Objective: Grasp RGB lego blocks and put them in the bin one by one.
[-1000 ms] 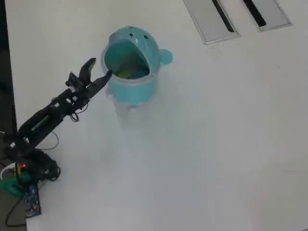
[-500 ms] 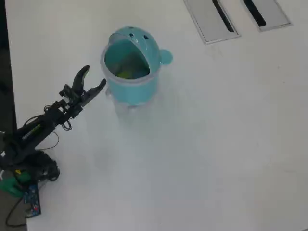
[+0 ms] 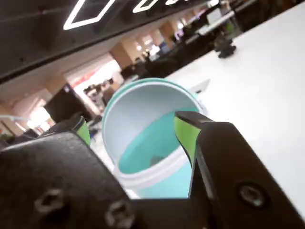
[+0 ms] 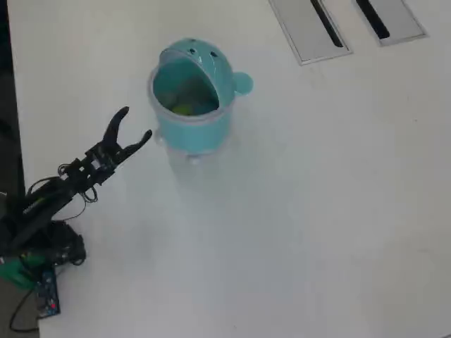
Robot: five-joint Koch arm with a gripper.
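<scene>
In the overhead view my gripper (image 4: 134,124) sits just left of the bin (image 4: 192,134), apart from it, above the table (image 4: 317,211). A block (image 4: 182,108) lies inside the bin. Two slotted panels (image 4: 310,28) lie at the far right.

One light-teal bin (image 4: 194,91) stands on one white table (image 4: 317,197). One yellow-green lego block (image 4: 182,108) shows inside it, perhaps more hidden. Two grey slotted panels (image 4: 308,28) at one o'clock.
</scene>
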